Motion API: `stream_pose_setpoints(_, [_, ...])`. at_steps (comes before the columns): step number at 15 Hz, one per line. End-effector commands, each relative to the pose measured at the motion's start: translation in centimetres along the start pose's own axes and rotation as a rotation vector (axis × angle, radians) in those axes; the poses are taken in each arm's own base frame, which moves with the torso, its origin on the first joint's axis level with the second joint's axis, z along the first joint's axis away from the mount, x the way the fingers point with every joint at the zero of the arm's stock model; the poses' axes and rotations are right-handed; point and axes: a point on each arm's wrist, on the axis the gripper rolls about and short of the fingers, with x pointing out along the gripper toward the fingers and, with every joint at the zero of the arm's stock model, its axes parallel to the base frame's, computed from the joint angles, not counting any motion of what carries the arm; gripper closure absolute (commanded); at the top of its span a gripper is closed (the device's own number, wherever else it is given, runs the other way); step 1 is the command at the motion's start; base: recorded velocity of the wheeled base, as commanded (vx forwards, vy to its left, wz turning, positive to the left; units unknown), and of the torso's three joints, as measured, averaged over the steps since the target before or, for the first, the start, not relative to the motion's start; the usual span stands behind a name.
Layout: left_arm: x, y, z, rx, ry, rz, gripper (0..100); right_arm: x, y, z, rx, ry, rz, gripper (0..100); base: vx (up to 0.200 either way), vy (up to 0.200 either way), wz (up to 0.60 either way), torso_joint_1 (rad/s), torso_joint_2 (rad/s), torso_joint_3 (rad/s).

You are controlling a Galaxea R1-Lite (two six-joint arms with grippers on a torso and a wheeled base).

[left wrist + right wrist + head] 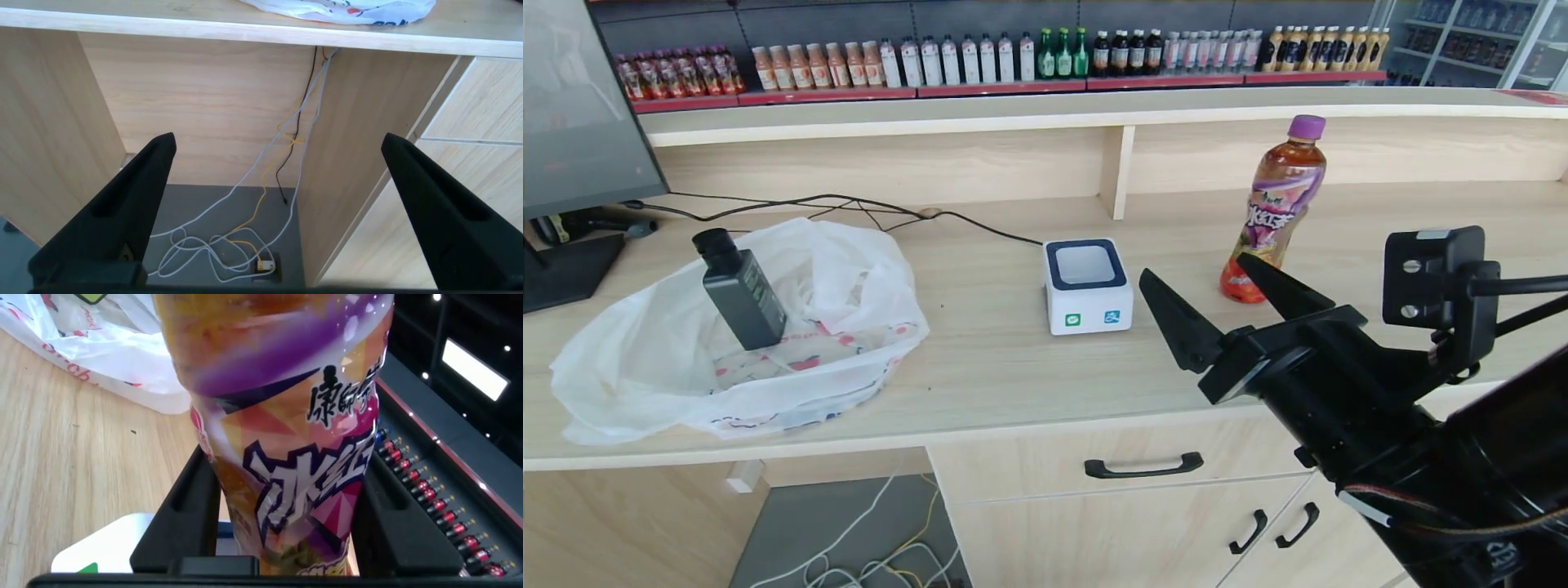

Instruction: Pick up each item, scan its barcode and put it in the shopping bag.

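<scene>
Low on the left, the left end effector (278, 140) hangs spread below the counter (980, 359), idle. The shopping bag (629, 384) lies open, a dark bottle (742, 292) upright inside. The scanner (1087, 286) faces up mid-counter for barcodes. On the right, the spread right end effector (1192, 265) brackets the standing drink bottle (1276, 208), apparently lined up to grip it.

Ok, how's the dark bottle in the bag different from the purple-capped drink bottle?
The dark bottle is flat-sided with a black cap; the drink bottle is round, orange and pink, purple-capped. The dark bottle stands inside the bag; the drink bottle stands on the bare counter, between the open fingers of the right gripper. Both stand cap-up.
</scene>
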Motion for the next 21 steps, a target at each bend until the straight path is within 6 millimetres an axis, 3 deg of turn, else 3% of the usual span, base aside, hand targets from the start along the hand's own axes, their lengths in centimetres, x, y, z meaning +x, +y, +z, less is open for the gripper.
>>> stream_pose_setpoints(1, [0.0, 0.0, 0.0, 0.000, 0.000, 0.000, 0, 0.0, 0.0, 0.0, -0.002, 0.000, 0.001, 100, 0.000, 0.000, 0.00, 0.000, 0.00, 0.000])
stream_pose_setpoints(11, [0.0, 0.0, 0.0, 0.000, 0.000, 0.000, 0, 0.2, -0.4, 1.0, 0.000, 0.014, -0.033, 100, 0.000, 0.000, 0.00, 0.000, 0.00, 0.000])
stream_pose_setpoints(14, [0.0, 0.0, 0.0, 0.000, 0.000, 0.000, 0, 1.0, 0.6, 1.7, 0.017, -0.011, -0.020, 100, 0.000, 0.000, 0.00, 0.000, 0.00, 0.000])
stream_pose_setpoints(18, [0.0, 0.0, 0.0, 0.000, 0.000, 0.000, 0, -0.6, 2.3, 1.8, 0.112, 0.070, -0.164, 100, 0.000, 0.000, 0.00, 0.000, 0.00, 0.000])
stream_pose_setpoints(21, [0.0, 0.0, 0.0, 0.000, 0.000, 0.000, 0, 0.0, 2.4, 2.6, 0.115, 0.038, -0.186, 100, 0.000, 0.000, 0.00, 0.000, 0.00, 0.000])
